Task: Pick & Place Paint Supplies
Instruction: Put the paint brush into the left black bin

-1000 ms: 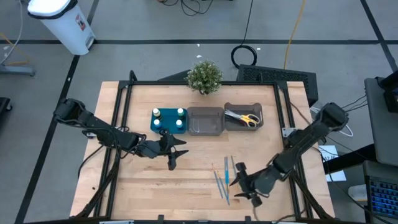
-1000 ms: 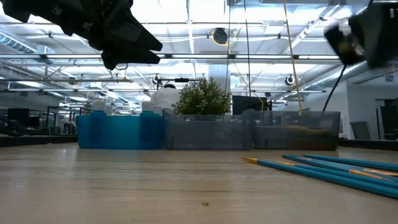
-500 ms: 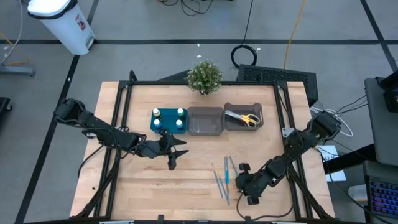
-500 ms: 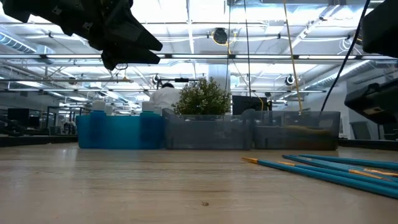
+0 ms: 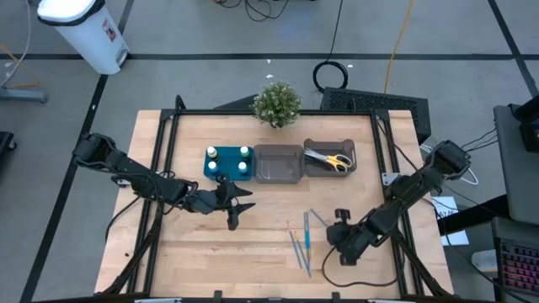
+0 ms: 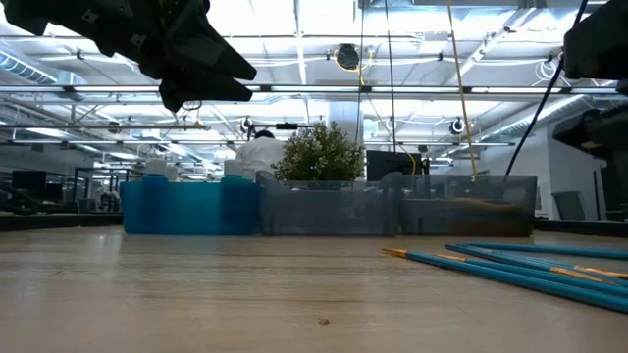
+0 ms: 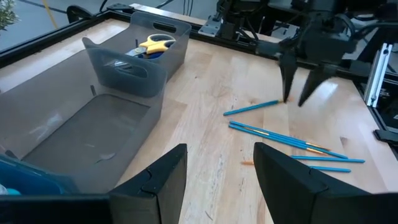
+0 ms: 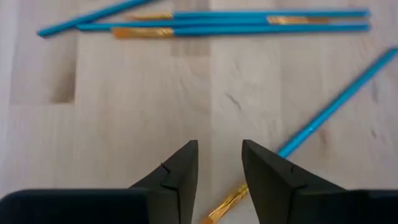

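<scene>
Several thin blue brushes (image 5: pixel 300 247) lie side by side on the wood, and one more brush (image 8: pixel 329 106) lies apart and slanted. My right gripper (image 8: pixel 219 149) is open and points down just over the gold bristle end (image 8: pixel 227 202) of that lone brush, touching nothing I can see. From the left wrist view, my right gripper (image 7: pixel 296 98) stands by the lone brush (image 7: pixel 252 107). My left gripper (image 5: pixel 242 210) is open and waits in the air near the teal tray (image 5: pixel 209 165), which holds the white-capped bottles (image 5: pixel 244 153). Yellow-handled scissors (image 5: pixel 335 159) lie in the right grey bin.
Two grey bins (image 5: pixel 278 164) stand in a row with the teal tray along the table's far side, and a potted plant (image 5: pixel 277 103) stands behind them. Bare wood lies between the two grippers and along the near edge. A black frame (image 5: pixel 383 151) borders the table.
My right gripper has moved from beside the brush bundle toward the table's far edge and a little right, turning as it went, and now stands over the lone brush. The lone brush has turned to a greater slant; the other brushes have stayed where they were.
</scene>
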